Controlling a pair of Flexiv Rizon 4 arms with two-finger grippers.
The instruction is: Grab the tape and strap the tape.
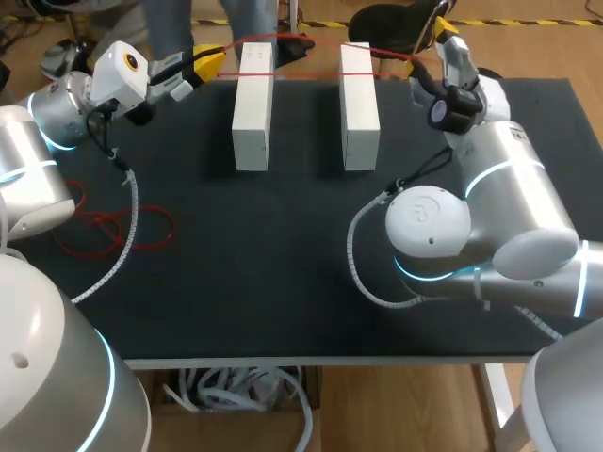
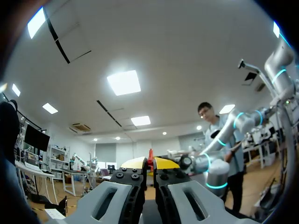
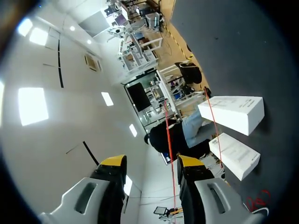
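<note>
**Strapping set-up, seen from above and from both wrists.** The first white box [image 1: 252,113] and the second white box [image 1: 360,108] stand side by side, apart, close to the far edge of the bench [image 1: 283,282]. They evidently serve as the load to be bound. The red tape [image 1: 254,73] crosses the far ends of both boxes and runs outward to an arm on each side, so it is carried as a span rather than lying flat. Its surplus rests as a loose coil [image 1: 113,226] on the bench near the left arm [image 1: 57,113]. The left jaws, with yellow fingertips [image 2: 135,163] almost meeting, appear closed on the tape, a red sliver showing between them. The right jaws stand apart. There the tape passes between the fingertips [image 3: 189,162], close against one, and is not pinched from both sides. By this reading, one end is anchored and the other only guided. Both jaws hover near the far edge, outside the boxes' outer flanks, where little bench remains beyond them. The gap between the boxes is narrow. The near half of the bench offers the most room, though the right arm [image 1: 509,217] and its white hose [image 1: 363,268] occupy part of it.
</note>
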